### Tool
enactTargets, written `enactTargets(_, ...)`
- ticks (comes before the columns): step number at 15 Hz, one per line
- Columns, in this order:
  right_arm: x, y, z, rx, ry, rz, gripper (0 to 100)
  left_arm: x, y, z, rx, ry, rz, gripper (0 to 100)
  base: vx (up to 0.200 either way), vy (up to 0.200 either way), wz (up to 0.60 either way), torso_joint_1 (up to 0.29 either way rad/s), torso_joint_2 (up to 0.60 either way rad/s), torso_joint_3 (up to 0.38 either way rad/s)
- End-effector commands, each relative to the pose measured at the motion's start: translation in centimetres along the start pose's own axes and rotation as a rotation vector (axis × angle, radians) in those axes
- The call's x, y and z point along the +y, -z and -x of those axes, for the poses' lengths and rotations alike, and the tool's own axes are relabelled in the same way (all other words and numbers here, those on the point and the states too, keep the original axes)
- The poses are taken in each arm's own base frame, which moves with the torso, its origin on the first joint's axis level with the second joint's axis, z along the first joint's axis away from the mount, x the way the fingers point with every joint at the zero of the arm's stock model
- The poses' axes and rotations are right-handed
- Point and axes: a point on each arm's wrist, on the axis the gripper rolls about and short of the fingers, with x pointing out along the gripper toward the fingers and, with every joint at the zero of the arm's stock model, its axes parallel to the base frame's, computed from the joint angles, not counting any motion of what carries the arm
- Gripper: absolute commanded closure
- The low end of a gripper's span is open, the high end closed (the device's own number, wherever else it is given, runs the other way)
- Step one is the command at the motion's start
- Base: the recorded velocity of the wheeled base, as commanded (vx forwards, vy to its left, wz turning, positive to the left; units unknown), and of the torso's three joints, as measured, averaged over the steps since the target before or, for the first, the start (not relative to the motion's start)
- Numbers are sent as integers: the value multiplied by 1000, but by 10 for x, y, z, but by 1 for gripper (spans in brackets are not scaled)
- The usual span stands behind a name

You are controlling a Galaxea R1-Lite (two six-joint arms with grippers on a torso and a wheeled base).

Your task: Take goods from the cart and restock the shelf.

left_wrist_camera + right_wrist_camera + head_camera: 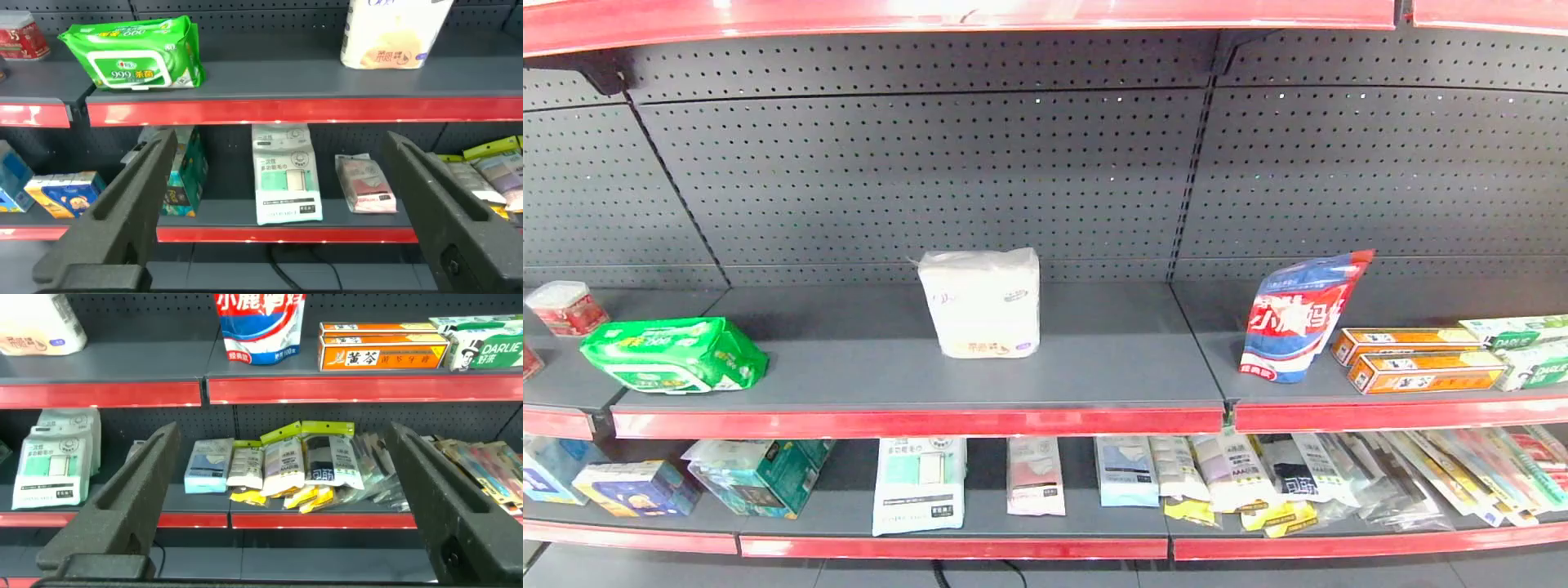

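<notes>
Shelf (849, 343) ahead, left fingers (131, 204) and right fingers (135, 498) both spread wide apart, empty.

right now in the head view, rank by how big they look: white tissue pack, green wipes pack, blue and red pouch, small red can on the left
1. white tissue pack
2. green wipes pack and blue and red pouch: too close to rank, one wide, one tall
3. small red can, clearly smallest
</notes>
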Motion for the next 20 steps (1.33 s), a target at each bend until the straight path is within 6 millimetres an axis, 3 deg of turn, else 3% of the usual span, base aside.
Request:
enactTargets(1, 0, 0, 0, 0, 0, 1, 0, 0, 0, 0, 1, 0, 0, 0, 0, 0, -600, 7, 2, 2)
enactTargets(20, 0, 0, 0, 0, -4, 1, 0, 0, 0, 0, 0, 0, 0, 0, 0, 0, -568, 1, 4, 2)
